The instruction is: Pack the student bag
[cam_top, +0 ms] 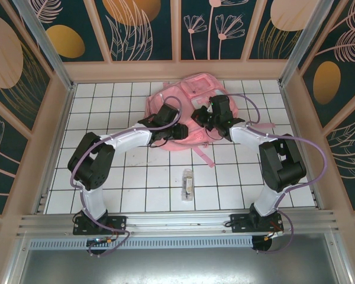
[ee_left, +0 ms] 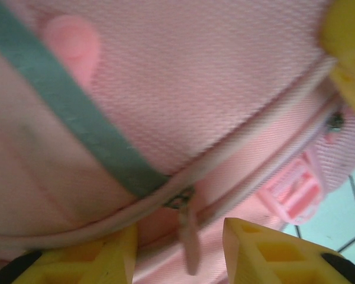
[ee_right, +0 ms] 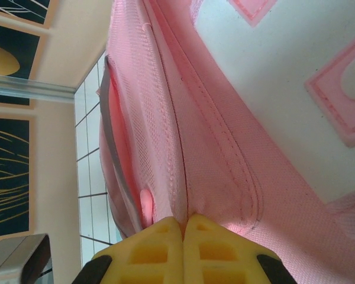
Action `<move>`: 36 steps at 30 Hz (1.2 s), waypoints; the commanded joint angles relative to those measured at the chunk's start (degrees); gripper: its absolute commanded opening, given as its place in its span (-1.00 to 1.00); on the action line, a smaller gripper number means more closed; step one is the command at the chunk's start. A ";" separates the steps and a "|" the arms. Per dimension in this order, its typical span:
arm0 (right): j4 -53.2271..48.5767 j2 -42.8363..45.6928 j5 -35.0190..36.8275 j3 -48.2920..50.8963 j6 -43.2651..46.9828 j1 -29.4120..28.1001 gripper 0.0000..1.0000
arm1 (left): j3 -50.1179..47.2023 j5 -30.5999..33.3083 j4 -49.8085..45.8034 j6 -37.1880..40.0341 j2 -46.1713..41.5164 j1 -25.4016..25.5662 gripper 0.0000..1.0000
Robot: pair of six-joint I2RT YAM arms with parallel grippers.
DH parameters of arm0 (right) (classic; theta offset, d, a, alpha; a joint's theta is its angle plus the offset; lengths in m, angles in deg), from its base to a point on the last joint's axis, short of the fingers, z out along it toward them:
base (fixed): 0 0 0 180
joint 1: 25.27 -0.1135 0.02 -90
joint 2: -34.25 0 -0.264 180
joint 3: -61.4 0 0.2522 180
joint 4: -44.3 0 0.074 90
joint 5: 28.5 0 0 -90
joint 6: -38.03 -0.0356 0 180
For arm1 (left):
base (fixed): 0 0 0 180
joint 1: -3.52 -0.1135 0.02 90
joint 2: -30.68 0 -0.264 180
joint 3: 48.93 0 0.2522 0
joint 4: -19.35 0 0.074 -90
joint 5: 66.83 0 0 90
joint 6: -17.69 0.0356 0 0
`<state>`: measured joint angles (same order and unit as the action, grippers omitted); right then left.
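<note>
The white-tiled surface is sitting inside a peach-framed enclosure, with dark floral panels rising around it and a metal rail running along its near edge. The student bag is lying at the middle of the far edge. The left end effector is standing open around a zipper pull. The right end effector is pinching the bag's fabric, fingers together. A small clear-wrapped item is lying towards the near edge.

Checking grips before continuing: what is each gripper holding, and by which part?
Right gripper pinches the pink backpack by a fabric fold at its seam. Left gripper is open, straddling the zipper pull, holding nothing.
</note>
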<state>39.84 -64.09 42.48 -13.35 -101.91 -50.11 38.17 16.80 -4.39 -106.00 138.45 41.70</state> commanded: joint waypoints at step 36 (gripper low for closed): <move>-2.35 -3.37 -1.78 -4.85 14.07 5.47 -1.00 | 6.59 3.70 -19.73 14.18 -0.98 -8.70 -1.00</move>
<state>38.44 -64.94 39.39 -14.97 -90.87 -46.39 45.58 24.80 -21.26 -93.22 139.06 32.36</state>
